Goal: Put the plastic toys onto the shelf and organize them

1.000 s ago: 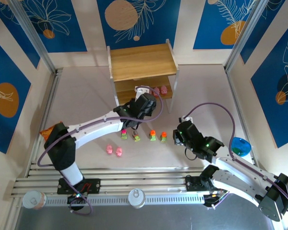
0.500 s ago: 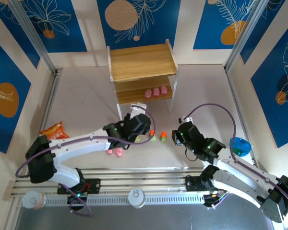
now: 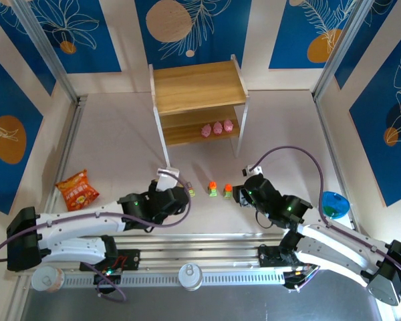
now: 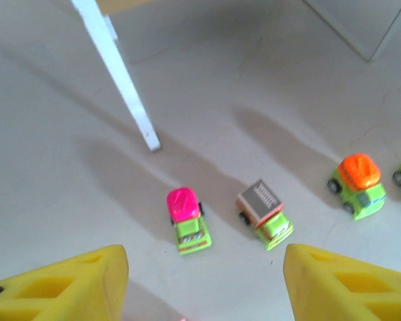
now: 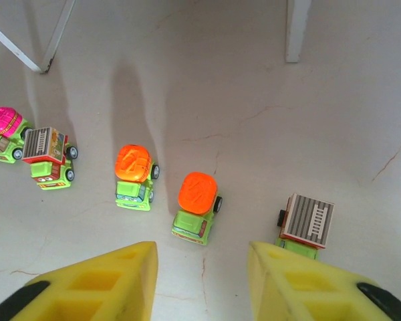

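Top view: mid-task, pick stage. Three rounded pink plastic figurines [image 3: 218, 128] already on lower board of light wooden two-tier shelf [image 3: 199, 87]; yellow-green toy cars [image 3: 213, 190] in a row on pale table [image 3: 120, 134], near shelf front. Open room either side.

Left wrist: left jaws wide, empty, passing over magenta-topped car [image 4: 185, 227] toward pink figurines on table; grey-topped car [image 4: 264, 212] just beside, white shelf leg [image 4: 120, 73] near. Next, probably: lower, straddle, close.

Right wrist: right jaws parted, empty, above orange-topped car [image 5: 198, 206]; second grey-topped car [image 5: 306, 226] close alongside, nudge risk.
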`<state>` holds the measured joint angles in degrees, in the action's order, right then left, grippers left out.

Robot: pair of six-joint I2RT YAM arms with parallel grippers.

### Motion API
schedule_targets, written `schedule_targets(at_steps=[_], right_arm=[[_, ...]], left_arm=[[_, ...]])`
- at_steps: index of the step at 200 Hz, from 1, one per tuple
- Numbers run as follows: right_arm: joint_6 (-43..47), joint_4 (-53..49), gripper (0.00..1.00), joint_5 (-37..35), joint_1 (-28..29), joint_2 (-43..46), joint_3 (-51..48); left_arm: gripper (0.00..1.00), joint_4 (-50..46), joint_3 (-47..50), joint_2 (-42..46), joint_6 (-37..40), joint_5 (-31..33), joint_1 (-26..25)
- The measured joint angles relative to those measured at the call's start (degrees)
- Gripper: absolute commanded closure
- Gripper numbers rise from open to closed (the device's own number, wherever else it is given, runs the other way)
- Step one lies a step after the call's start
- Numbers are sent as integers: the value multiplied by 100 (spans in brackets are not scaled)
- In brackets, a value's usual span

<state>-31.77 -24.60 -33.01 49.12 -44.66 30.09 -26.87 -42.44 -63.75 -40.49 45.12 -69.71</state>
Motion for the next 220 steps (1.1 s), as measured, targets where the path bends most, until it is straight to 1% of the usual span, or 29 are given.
schedule_targets(at_steps=[38, 77, 121, 147, 184, 220], right_arm=[[0, 7, 58, -37, 37, -24, 0], [0, 15, 58, -103, 44, -66, 0], [0, 15, 58, -127, 63, -94, 0], [0, 15, 58, -129, 66, -94, 0], [0, 15, 59, -129, 66, -94, 0], [0, 15, 59, -131, 70, -94, 0]], left_arm=[[39, -433, 400, 68, -684, 66, -358], [39, -855, 522, 4, -1696, 258, -785], [39, -1180, 518, -728, -2946, 295, -1012], [39, -1305, 509, -1115, -3493, 284, -1058], [39, -1268, 509, -1185, -3858, 267, -1069], [39, -1014, 581, -1106, -3864, 234, -1054]])
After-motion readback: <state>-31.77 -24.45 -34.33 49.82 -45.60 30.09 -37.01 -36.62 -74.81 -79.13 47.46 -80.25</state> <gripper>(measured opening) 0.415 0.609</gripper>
